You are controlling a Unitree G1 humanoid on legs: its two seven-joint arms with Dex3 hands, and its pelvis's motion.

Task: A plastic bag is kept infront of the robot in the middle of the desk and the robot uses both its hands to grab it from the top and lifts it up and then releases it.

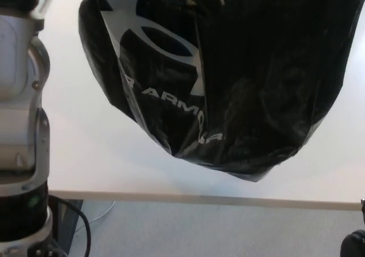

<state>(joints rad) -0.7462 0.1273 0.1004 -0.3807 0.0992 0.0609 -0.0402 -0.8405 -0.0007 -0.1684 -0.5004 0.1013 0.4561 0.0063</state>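
A black plastic bag (pixel 228 80) with a white logo and white lettering hangs in the air close to the camera and fills most of the head view. Its rounded bottom sags toward the front edge of the white desk (pixel 97 166). The top of the bag runs out past the upper edge of the picture, so what holds it is hidden. My left forearm (pixel 20 126), silver and grey, stands upright at the far left beside the bag. Neither hand shows in the picture.
The desk's front edge (pixel 171 199) crosses the lower part of the picture, with grey floor (pixel 199 228) below it. A thin cable (pixel 94 217) lies on the floor at the lower left. A dark part of the robot (pixel 353 245) shows at the bottom right corner.
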